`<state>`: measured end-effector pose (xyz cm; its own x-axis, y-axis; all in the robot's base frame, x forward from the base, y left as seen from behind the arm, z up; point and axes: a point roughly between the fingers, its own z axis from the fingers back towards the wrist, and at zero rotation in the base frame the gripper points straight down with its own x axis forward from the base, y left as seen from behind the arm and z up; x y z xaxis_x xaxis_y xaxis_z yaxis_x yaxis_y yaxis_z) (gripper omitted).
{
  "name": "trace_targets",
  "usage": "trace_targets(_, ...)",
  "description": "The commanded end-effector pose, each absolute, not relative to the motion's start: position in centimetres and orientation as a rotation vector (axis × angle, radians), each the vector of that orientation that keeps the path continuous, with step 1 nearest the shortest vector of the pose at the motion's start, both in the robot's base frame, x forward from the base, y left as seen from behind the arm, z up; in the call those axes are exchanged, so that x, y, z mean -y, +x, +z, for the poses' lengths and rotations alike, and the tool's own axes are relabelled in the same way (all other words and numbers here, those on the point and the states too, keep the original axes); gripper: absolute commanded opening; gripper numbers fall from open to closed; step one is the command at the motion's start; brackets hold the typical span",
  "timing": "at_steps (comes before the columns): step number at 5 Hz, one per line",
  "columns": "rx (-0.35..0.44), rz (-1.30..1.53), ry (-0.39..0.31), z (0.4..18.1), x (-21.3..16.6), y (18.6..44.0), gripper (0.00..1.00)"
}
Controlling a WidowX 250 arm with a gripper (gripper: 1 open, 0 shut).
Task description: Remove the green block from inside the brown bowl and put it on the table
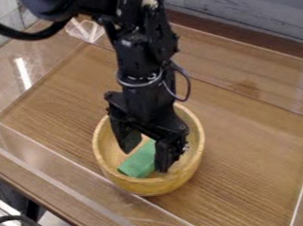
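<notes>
Green block lies on the floor of the brown bowl, toward the near-left side, not yet out. Its long axis runs diagonally, near-left to far-right as the camera sees it.

Gripper hangs just above it, pointing straight down, jaws spread wide and holding nothing. One finger sits at the block's left, the other at its right near the bowl wall. Block lies between and slightly below them, so the fingers straddle it roughly across the short side. Can't tell if the tips touch it.

My read: next move is a short drop and close; right finger has little room against the rim.

Beyond the bowl, bare table, plenty of room to set it down.
</notes>
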<state>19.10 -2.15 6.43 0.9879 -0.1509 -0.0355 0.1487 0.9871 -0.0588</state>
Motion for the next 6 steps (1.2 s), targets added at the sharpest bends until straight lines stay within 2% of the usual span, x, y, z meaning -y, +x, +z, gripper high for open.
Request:
trace_targets(1, 0.01, -0.176, -0.06, 6.4, 2.5, 19.5, 1.0)
trace_targets(5, 0.027, -0.173, -0.066, 3.3, 2.3, 19.6, 1.0)
trace_targets(6, 0.026, -0.168, -0.067, 3.0, 2.1, 19.6, 0.0)
